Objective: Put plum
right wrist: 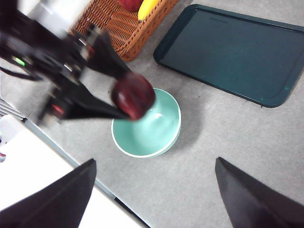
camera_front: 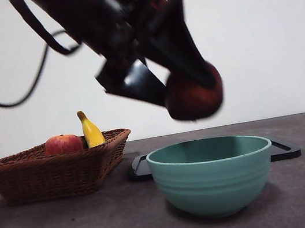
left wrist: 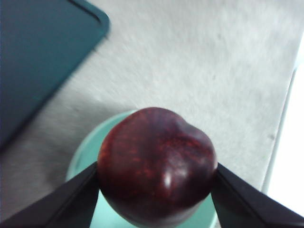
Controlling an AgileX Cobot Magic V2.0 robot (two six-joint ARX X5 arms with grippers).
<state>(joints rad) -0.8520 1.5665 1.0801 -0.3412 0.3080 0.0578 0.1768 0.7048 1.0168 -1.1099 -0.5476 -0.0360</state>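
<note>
The plum is dark maroon and glossy, and my left gripper is shut on it in the air above the teal bowl. In the left wrist view the plum fills the space between both black jaws, with the bowl's rim directly beneath. The right wrist view looks down from high up on the plum held over the bowl. My right gripper hangs open and empty, well above the table.
A wicker basket at the left holds a red-orange fruit and a banana. A dark tray lies flat behind the bowl. The table edge runs close to the bowl.
</note>
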